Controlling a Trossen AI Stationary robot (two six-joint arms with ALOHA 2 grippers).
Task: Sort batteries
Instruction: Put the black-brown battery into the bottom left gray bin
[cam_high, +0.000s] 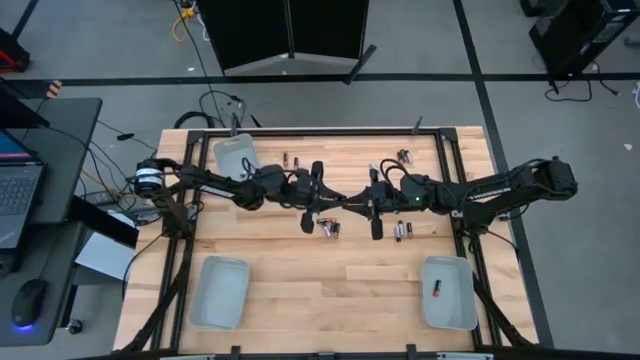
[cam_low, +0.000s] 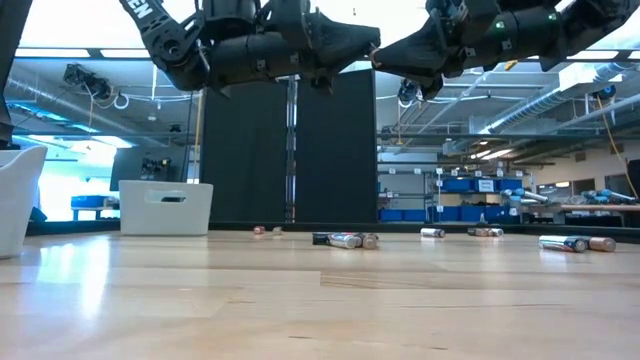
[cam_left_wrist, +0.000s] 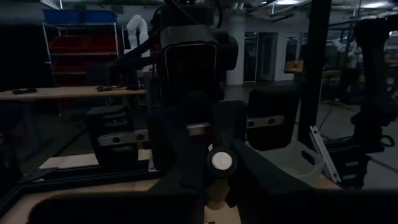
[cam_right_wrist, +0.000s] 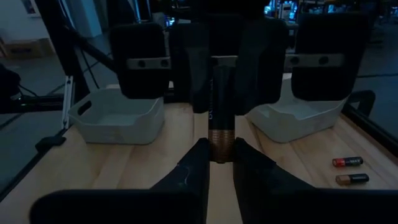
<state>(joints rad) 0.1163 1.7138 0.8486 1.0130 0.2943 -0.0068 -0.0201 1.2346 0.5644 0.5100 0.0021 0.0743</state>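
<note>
Right hand (cam_right_wrist: 222, 163): fingers clamped on the copper end of a dark battery (cam_right_wrist: 221, 112), held above the surface (cam_high: 330, 275) at centre of the high view.
Left hand (cam_left_wrist: 221, 180): facing it, fingers closed on the same battery's other end; its pale cap shows between them.
Loose batteries (cam_high: 329, 227): scattered mid-surface in the high view, a pair lying near its right edge in the right wrist view.
Trays: one tray (cam_high: 447, 291) at lower right of the high view holds a cell; another tray (cam_high: 219, 291) sits lower left.
Risk: I judge a handover; both pulling, or early release, could drop it.
</note>
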